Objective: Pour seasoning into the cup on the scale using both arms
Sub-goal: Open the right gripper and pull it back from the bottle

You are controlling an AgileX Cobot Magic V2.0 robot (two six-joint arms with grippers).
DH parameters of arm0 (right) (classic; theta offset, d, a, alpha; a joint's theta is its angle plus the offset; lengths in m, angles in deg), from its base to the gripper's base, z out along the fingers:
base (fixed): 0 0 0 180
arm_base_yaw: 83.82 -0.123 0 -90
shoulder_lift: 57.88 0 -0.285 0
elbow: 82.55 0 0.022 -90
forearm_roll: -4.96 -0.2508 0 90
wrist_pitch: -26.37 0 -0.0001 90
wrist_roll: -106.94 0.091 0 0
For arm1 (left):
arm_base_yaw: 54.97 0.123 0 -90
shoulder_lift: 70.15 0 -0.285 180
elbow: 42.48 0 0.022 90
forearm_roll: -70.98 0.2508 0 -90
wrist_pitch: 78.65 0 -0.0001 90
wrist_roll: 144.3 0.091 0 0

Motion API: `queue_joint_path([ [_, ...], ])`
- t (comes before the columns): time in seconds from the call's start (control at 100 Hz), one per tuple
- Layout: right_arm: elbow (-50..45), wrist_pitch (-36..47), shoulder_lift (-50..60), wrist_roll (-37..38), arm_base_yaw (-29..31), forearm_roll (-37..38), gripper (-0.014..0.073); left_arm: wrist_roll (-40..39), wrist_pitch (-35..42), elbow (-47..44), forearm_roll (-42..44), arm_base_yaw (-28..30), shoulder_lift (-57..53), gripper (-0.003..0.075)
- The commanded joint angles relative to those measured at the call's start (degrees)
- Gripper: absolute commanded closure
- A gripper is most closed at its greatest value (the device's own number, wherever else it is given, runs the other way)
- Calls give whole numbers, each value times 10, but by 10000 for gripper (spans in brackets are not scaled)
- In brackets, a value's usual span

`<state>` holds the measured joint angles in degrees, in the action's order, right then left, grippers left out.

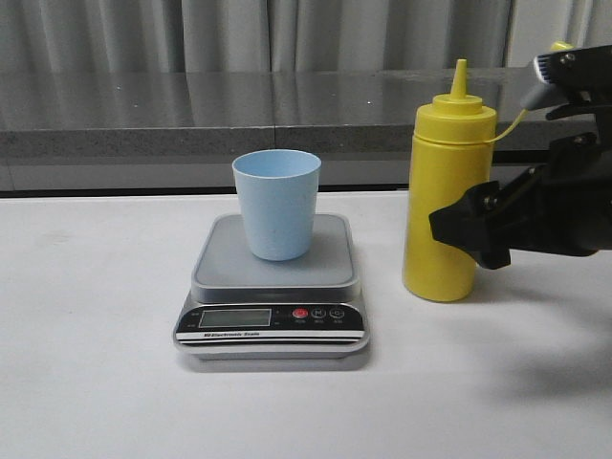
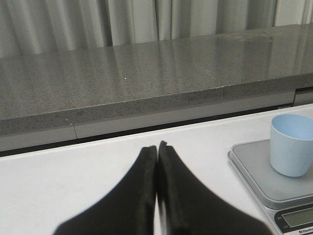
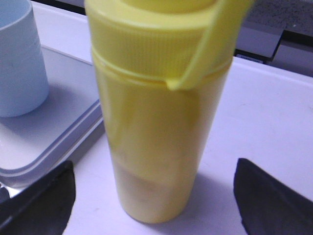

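Observation:
The pale blue cup (image 1: 277,204) stands upright on the silver-grey scale (image 1: 330,256), also seen as cup (image 2: 292,144) on scale (image 2: 249,169) in the left wrist view. The tall yellow seasoning bottle (image 1: 445,163) stands on the table just right of the scale, nozzle uncapped, strap trailing right. My right gripper (image 1: 449,225) is open, and its fingers (image 3: 46,198) sit wide on either side of the bottle (image 3: 156,112) near its lower half, not touching it. My left gripper (image 2: 157,147) is shut on nothing, well up over the table left of the scale; it is out of the front view.
A grey stone ledge (image 1: 191,115) runs along the back of the white table (image 1: 96,316), with curtains behind it. The scale's display and buttons (image 1: 273,317) face the front edge.

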<state>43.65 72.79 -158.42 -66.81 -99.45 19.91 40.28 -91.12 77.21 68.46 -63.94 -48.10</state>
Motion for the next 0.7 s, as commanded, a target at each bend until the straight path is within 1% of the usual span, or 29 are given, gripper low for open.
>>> queue_joint_path([
  [0.0,-4,43,30,-5,4,-9,-53,-2,44,18,-1,2,4,740],
  [0.22,-35,44,58,-5,4,-19,-53,-2,44,18,-1,2,4,740],
  [0.45,-64,34,129,-5,4,-24,-53,-2,44,18,-1,2,4,740],
  [0.57,-66,-3,184,-4,4,-31,-53,-2,44,18,-1,2,4,740],
  [0.69,-66,-57,249,-4,4,-43,-53,-2,44,18,-1,2,4,740],
])
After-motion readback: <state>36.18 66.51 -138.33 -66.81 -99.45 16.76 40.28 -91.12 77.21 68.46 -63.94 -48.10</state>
